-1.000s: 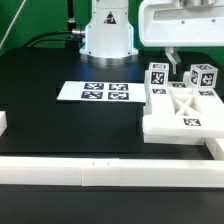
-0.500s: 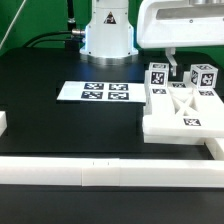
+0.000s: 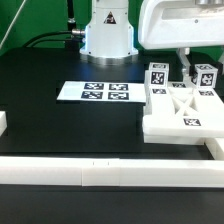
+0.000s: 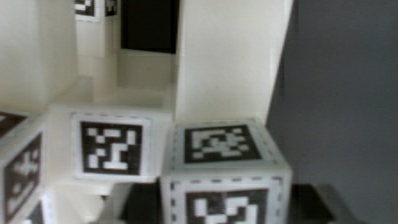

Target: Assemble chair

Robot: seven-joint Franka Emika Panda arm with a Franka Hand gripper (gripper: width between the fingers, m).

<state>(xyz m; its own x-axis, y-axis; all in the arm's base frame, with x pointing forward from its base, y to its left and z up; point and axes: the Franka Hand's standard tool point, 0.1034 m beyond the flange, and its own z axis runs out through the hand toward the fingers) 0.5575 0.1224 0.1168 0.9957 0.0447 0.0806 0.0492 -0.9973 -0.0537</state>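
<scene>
The partly built white chair (image 3: 172,127) stands at the exterior view's right, with an X-braced frame (image 3: 180,102) on top. Two cube-ended pegs with tags stand upright at its back: the left peg (image 3: 157,76) and the right peg (image 3: 206,77). My gripper (image 3: 198,67) has come down over the right peg, and one finger (image 3: 183,62) shows beside its cube. In the wrist view that peg's tagged cube (image 4: 226,148) fills the space between the dark fingers of my gripper (image 4: 226,206), which press on both its sides. Another tagged white face (image 4: 111,146) lies beside it.
The marker board (image 3: 95,92) lies flat on the black table, left of the chair. Long white border rails (image 3: 100,172) run along the front, with a short piece (image 3: 3,122) at the left edge. The arm's white base (image 3: 108,30) stands at the back.
The gripper has stayed over the right peg, and its jaws have come together on that peg's cube.
</scene>
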